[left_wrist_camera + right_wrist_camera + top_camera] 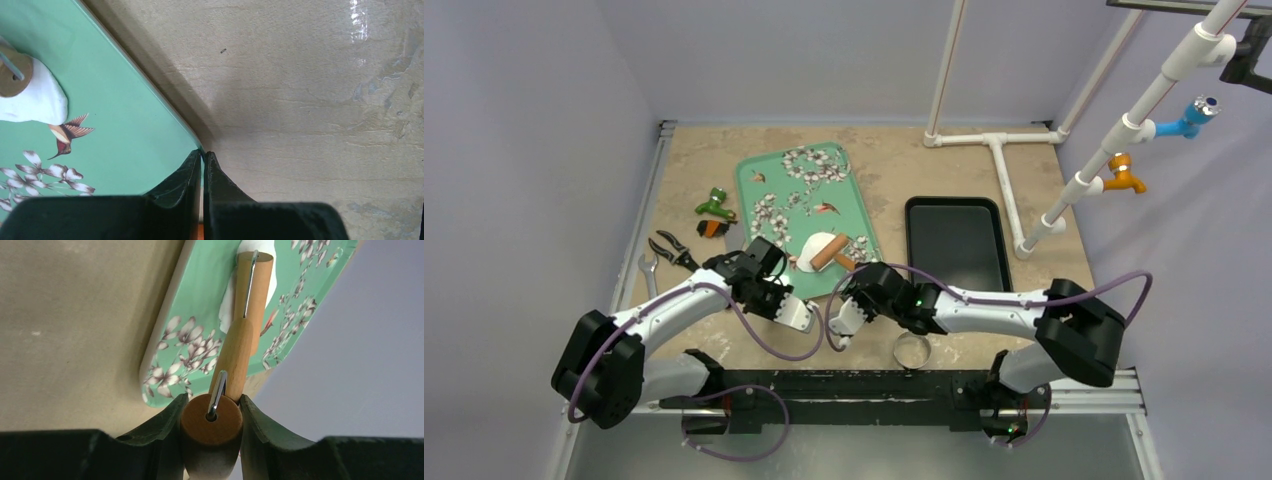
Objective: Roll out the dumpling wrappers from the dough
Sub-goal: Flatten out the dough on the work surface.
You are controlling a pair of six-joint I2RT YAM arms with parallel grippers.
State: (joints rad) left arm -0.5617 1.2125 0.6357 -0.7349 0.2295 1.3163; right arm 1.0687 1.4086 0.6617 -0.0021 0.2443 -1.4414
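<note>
Right gripper (pixel 212 401) nearest the lens, jaws narrow and clamped on the wooden handle of the roller (pixel 260 300). Counter (pixel 964 170) tan; green tray (pixel 759 195) left of centre in the overhead view. Roller barrel lies on the dough (pixel 227 305), near the tray's lower right edge, just ahead of the right jaws and apart from them. Left gripper (pixel 203 156): jaws pressed together at the tray's rim; whether they nip the rim, cannot tell. Dough upper left of its frame, well apart. Dough judged soft, light, tacky, easily torn; no pinching, work it through the handle only.
</note>
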